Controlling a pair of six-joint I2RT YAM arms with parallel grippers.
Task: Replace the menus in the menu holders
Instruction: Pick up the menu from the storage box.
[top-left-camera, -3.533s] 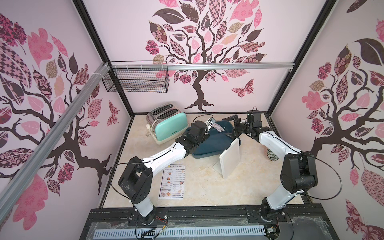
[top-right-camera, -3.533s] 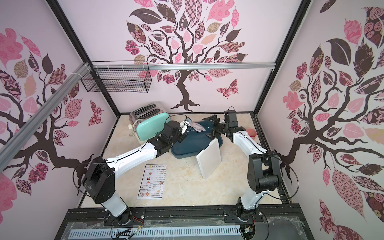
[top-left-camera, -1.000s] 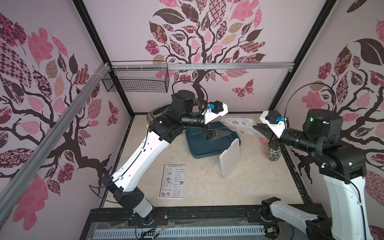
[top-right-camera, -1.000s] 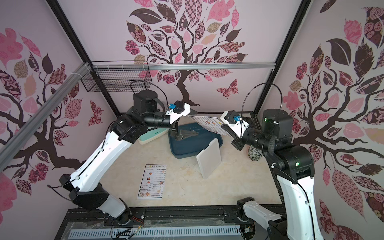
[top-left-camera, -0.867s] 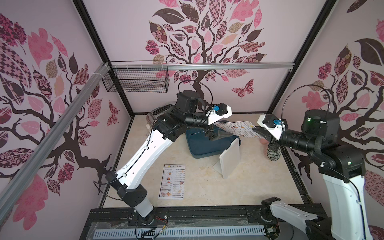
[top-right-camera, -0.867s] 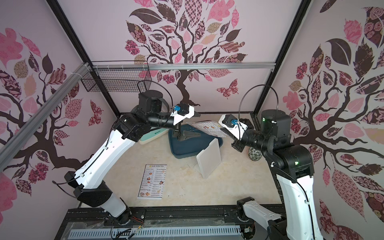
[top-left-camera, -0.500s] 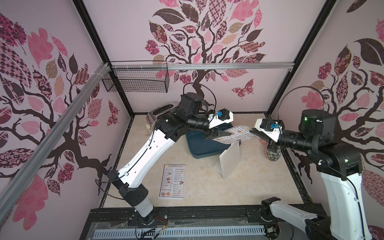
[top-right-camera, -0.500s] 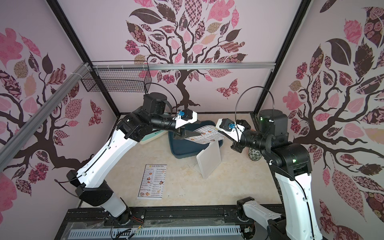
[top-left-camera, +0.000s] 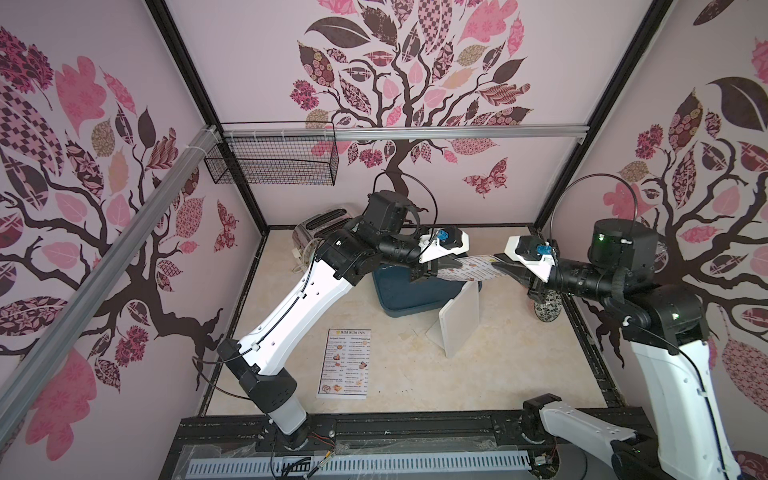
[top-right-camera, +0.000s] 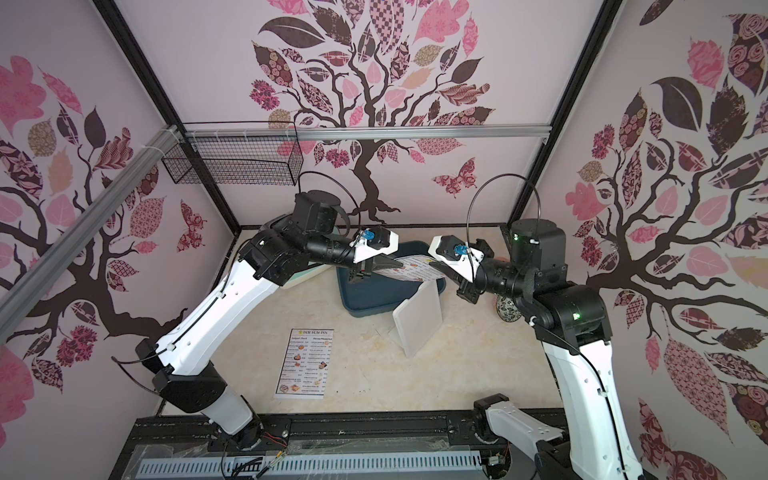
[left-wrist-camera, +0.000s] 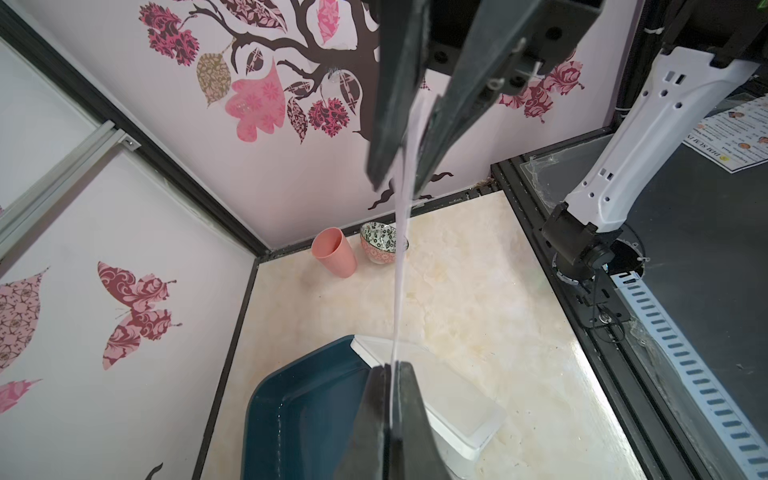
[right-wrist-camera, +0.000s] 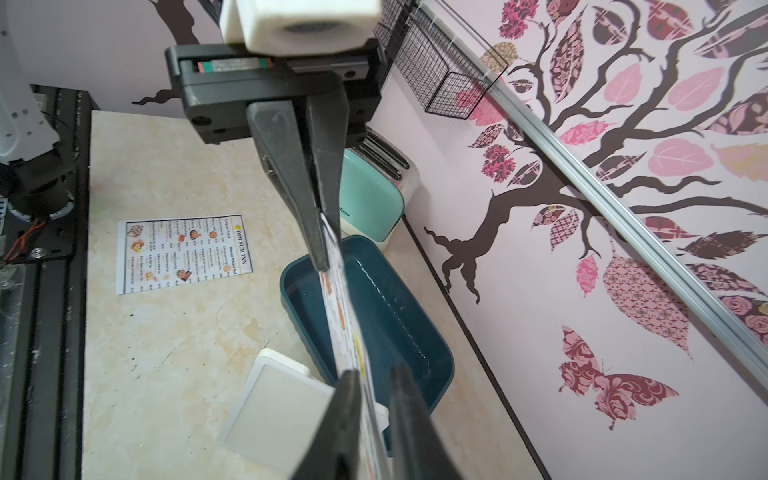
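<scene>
Setting: a mock restaurant-kitchen booth inside a robot test cell is being shown. This is being indicated by tree-decal wall panels (top-left-camera: 257, 62) in black framing (top-left-camera: 180, 62), a marble-look tabletop (top-left-camera: 415, 374), a mint toaster (right-wrist-camera: 370, 195), a wire basket (top-left-camera: 270, 162), a pink cup (left-wrist-camera: 334, 253), a patterned bowl (left-wrist-camera: 379, 245) and a menu (top-left-camera: 344, 363) headed DIM SUM INN.

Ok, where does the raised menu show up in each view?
In a top view: raised menu in mid-air, right of centre, above the menu holder.
In a top view: same spot, nearer the centre.
Left wrist: edge-on, a thin pale strip down the middle.
Right wrist: edge-on, its printed face just showing.
Shared landmark: the dark blue tub under the menu.
</scene>
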